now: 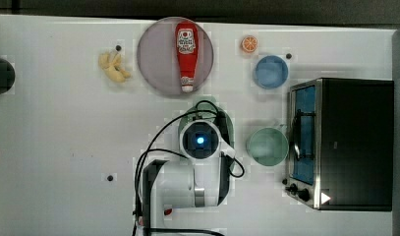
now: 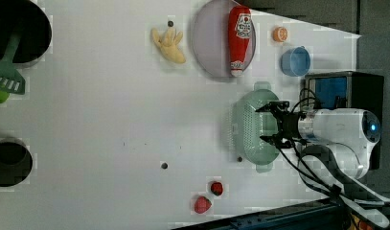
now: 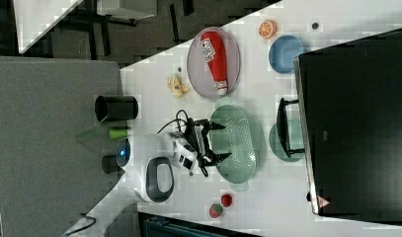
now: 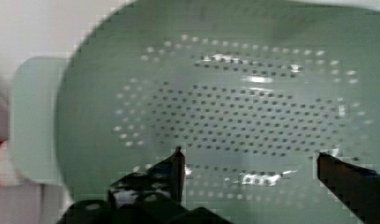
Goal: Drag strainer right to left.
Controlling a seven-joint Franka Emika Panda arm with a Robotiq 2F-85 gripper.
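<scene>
With its fingers spread wide and holding nothing, the gripper (image 2: 274, 122) hangs over the hollow of the mint-green strainer (image 2: 250, 127), both fingertips (image 4: 177, 161) showing above the perforated floor in the wrist view. That strainer (image 3: 236, 143) sits on the white table (image 1: 65, 137), just below the grey plate (image 1: 158, 59) carrying the ketchup bottle (image 1: 186, 54) in the top view, with the smooth green bowl (image 1: 267, 146) and the toaster oven (image 1: 345, 142) off to the top view's right.
</scene>
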